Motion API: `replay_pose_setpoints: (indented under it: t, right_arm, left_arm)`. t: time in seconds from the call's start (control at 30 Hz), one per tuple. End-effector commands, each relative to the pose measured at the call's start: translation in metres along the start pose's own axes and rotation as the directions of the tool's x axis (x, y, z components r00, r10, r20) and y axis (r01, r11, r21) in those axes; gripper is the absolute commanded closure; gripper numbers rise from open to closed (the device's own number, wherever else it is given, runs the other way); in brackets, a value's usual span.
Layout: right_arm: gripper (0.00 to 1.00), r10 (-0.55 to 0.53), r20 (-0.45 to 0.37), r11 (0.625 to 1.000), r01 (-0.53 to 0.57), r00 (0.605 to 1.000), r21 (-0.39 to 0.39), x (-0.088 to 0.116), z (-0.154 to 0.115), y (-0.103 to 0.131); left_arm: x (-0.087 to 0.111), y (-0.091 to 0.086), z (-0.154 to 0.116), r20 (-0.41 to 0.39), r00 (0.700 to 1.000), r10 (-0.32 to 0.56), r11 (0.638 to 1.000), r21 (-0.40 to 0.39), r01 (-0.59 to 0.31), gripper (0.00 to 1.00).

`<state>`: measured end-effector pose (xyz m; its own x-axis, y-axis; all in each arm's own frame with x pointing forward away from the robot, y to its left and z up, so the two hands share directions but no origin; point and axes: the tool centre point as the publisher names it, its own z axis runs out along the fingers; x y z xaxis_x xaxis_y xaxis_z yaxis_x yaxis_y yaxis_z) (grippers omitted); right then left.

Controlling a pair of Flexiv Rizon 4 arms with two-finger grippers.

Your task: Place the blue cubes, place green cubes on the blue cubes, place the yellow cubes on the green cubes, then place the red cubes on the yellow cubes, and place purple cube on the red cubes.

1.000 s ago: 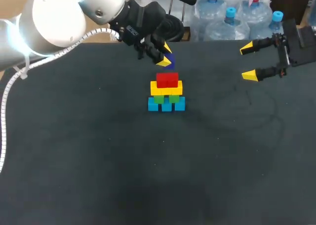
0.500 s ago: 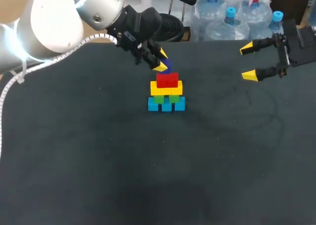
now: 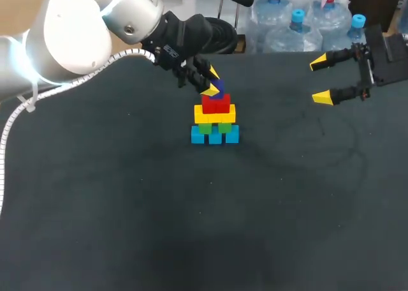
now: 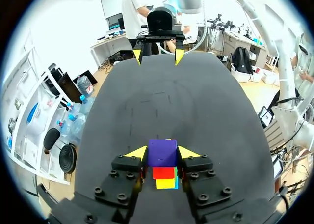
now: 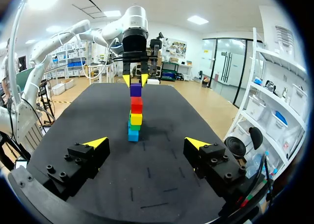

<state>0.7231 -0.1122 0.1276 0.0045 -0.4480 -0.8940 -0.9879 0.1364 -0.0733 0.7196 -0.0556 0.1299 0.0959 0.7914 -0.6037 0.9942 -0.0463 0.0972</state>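
The purple cube [image 3: 218, 86] is gripped by the left fingers [image 4: 139, 152] squarely over the red cube [image 3: 216, 104], upper centre; the right fingers [image 3: 322, 97] are spread.

Our table [image 3: 115, 214] wears a matt, dark, felt-like cover (faintly marked); the cubes [image 3: 215, 120] look like smooth plastic; our left arm [image 3: 70, 32] has a glossy white shell.

No legible txt, nos. or signs anywhere on the table or arms. Only candidate: tiny white print on the black round housing [image 3: 167, 48] behind the left gripper [image 3: 212, 80], too small to read. Small purple cube [image 4: 162, 152] btw. its fingers: faces plain.
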Motion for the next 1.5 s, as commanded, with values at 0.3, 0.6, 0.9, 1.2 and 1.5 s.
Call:
replay_pose_setpoints:
  t: [0.3, 0.6, 0.9, 1.2, 1.5]
  right_arm:
    - [0.0, -0.001, 0.001, 1.0, 0.001, 1.0, 0.001, 0.0003, 0.0006, -0.0002]
    - [0.0, -0.001, 0.001, 1.0, 0.001, 1.0, 0.001, 0.0003, 0.0006, -0.0002]
    - [0.0, -0.001, 0.001, 1.0, 0.001, 1.0, 0.001, 0.0003, 0.0006, -0.0002]
    - [0.0, -0.001, 0.001, 1.0, 0.001, 1.0, 0.001, 0.0003, 0.0006, -0.0002]
    - [0.0, -0.001, 0.001, 1.0, 0.001, 1.0, 0.001, 0.0003, 0.0006, -0.0002]
  left_arm:
    - [0.002, -0.0043, 0.0024, -0.008, 1.0, -0.007, 1.0, 0.005, 0.007, 1.0]
    - [0.0025, -0.0026, 0.0041, -0.013, 1.0, -0.009, 1.0, 0.008, 0.009, 1.0]
    - [0.0014, 0.0002, 0.0065, -0.013, 1.0, -0.008, 1.0, 0.012, 0.008, 1.0]
    - [0.0032, 0.0014, 0.0066, -0.014, 1.0, -0.014, 1.0, 0.012, 0.014, 1.0]
    - [0.0041, 0.0021, 0.0076, -0.014, 1.0, -0.018, 1.0, 0.015, 0.018, 1.0]
